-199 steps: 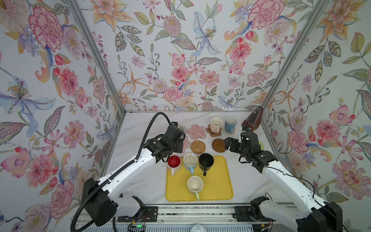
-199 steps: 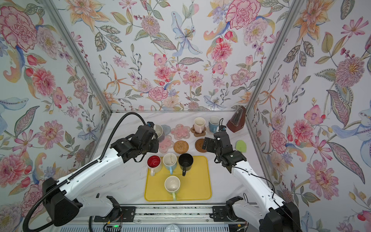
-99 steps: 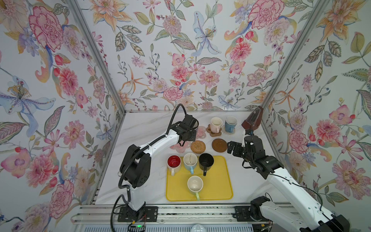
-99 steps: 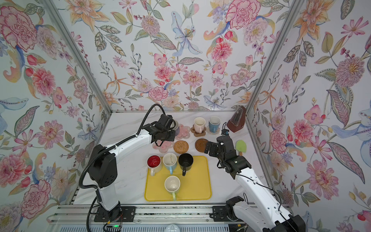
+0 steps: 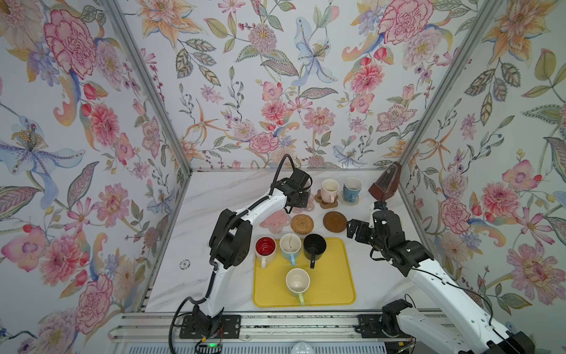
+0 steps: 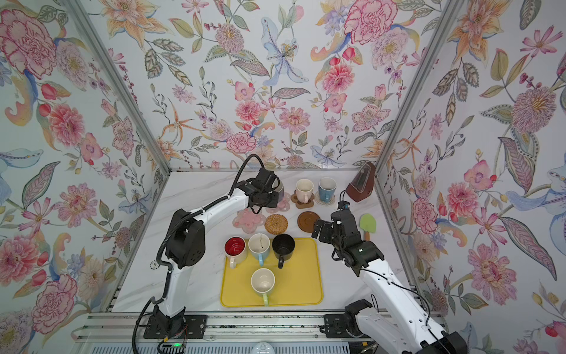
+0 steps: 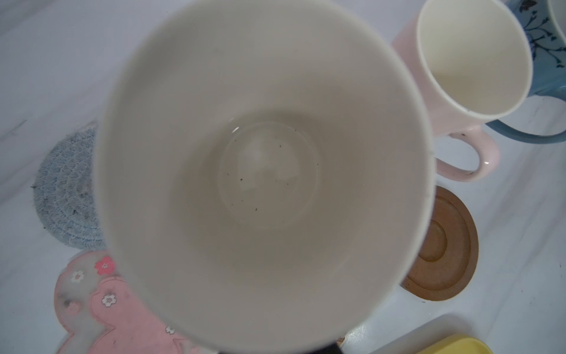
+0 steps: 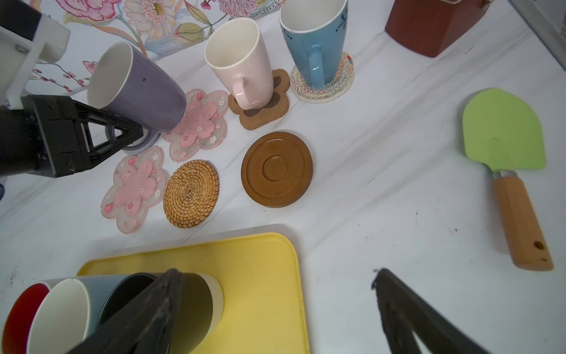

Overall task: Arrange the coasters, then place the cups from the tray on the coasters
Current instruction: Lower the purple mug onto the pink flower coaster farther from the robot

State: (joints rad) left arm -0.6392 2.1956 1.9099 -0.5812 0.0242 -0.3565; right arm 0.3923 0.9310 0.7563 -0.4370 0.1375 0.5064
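Toward the back of the worktop (image 5: pixel 214 199), at twelve o'clock from the yellow tray (image 5: pixel 337 291), the left gripper (image 8: pixel 131 135) was clamped on the handle of the purple mug (image 8: pixel 137 89). The mug hung tilted, mouth tipped toward its own wrist. Its base met the edge of a pink flower coaster (image 8: pixel 199 122). The grey woven coaster (image 7: pixel 66 190) lay just beside it under the handle, and looked like the target. At two o'clock, the right gripper (image 5: pixel 350 229) gaped wide and empty beside the wooden disc coaster (image 5: pixel 334 221).

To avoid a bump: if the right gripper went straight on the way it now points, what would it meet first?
Most likely the dark-brown wooden disc, which lies bare just ahead of the open right gripper in a top view. How high the gripper is above it is unclear.
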